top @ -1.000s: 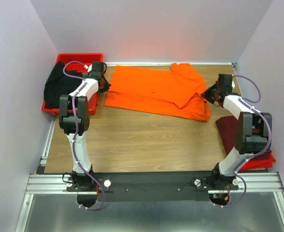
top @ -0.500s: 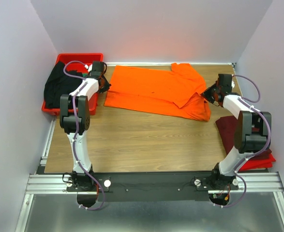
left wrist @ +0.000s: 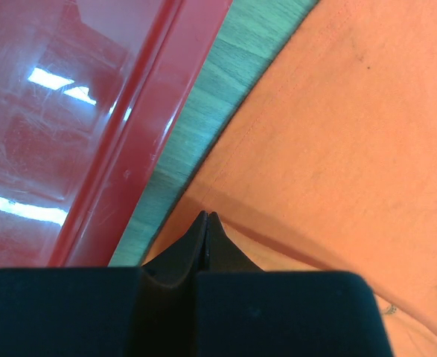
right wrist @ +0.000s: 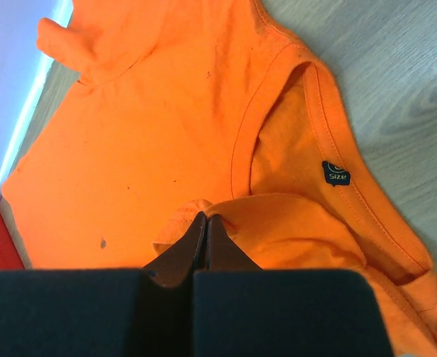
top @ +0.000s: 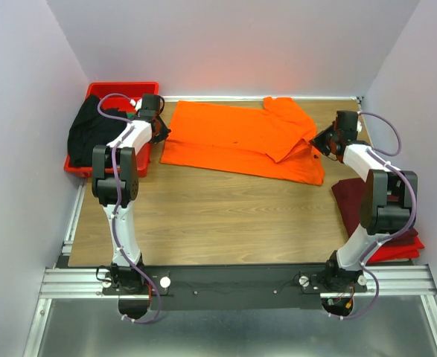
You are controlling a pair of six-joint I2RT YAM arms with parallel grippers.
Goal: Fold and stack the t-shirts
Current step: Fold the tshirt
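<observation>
A bright orange t-shirt (top: 233,137) lies spread across the back of the table, its right sleeve folded inward. My left gripper (top: 162,134) is shut on the shirt's left edge, the jaw tips (left wrist: 205,217) pinching the orange hem (left wrist: 225,193) beside the red tray. My right gripper (top: 317,141) is shut on a bunched fold of orange cloth near the collar, seen at the tips (right wrist: 206,217) in the right wrist view. A black t-shirt (top: 91,134) lies heaped in the tray. A dark maroon t-shirt (top: 350,197) lies folded at the right edge.
The red plastic tray (top: 121,88) stands at the back left corner, its wall (left wrist: 77,111) close to my left gripper. A bright red flat thing (top: 400,249) lies under the maroon shirt. Bare wooden table (top: 225,216) stretches in front of the orange shirt.
My right gripper has shifted slightly back and left with the orange cloth in it, lifting the fold a little. The left arm has not moved.
</observation>
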